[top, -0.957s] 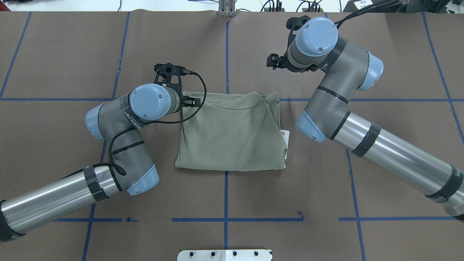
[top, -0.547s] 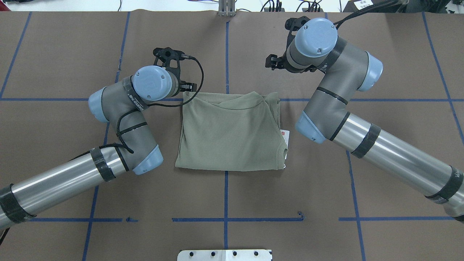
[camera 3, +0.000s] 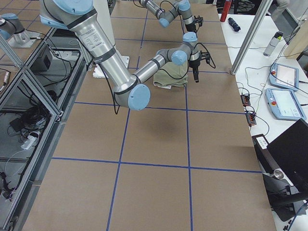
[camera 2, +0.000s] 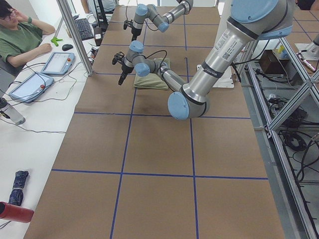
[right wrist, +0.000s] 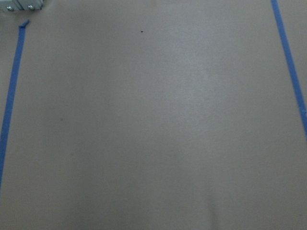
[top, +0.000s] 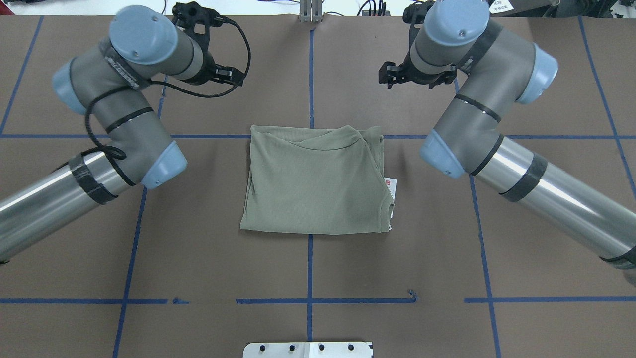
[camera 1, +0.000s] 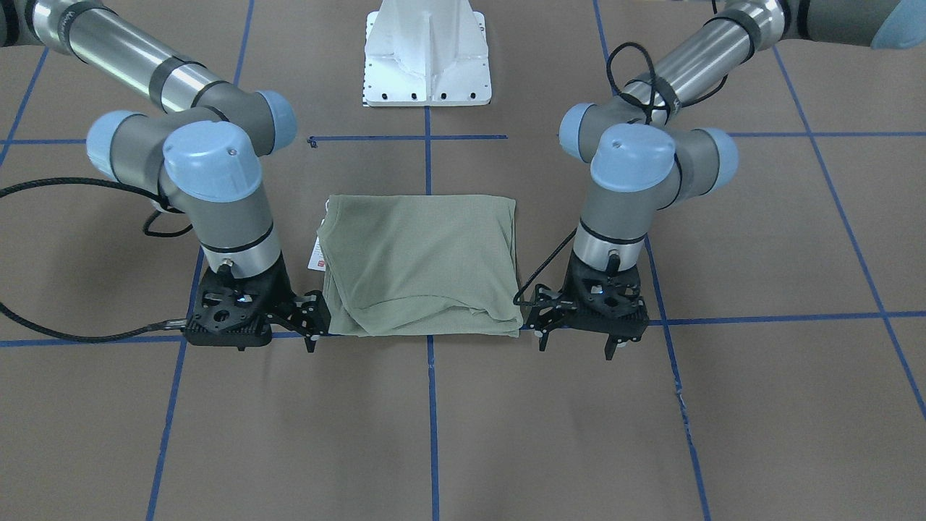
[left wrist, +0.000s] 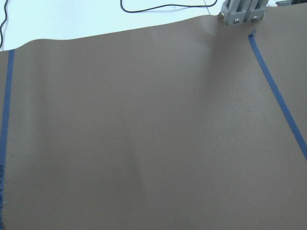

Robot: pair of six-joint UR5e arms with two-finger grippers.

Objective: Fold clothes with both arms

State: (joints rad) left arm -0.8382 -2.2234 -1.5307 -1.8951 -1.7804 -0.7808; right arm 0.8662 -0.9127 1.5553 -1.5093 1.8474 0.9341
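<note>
Shirt (top: 315, 184) lies flat at the centre of the table (top: 318, 278), folded to a compact, roughly square packet. Neck edge is at its 12 o'clock side, white tag (top: 391, 188) pokes out at 3 o'clock. Sleeves are tucked inside and no loose ends show. Edges are fairly even, with a slight bulge of layers at the 1 o'clock corner.

Left gripper (camera 1: 574, 341) hangs above the table off the shirt's 11 o'clock corner in the overhead view. It is not touching the cloth. Prongs look spread apart, with nothing between them.

Right gripper (top: 408, 79) mirrors it off the 1 o'clock corner, also apart from the cloth. Prongs look spread and it is empty.

Both wrist views show mostly bare brown table and blue tape. No fabric shows in either, which fits both being empty.

Why this layout (judgement):
- The arms sit symmetric, one per far corner, which suits a two-arm fold along the 12 o'clock edge.
- Both hang off the cloth with jaws apart, so nothing drags or lifts the packet.
- The front view makes the grippers seem right beside the corners, but the overhead shows a clear gap, so they are likely raised.

Fold looks done or nearly done. If anything is left, it is one more halving or a tidy of the 1 o'clock corner.
</note>
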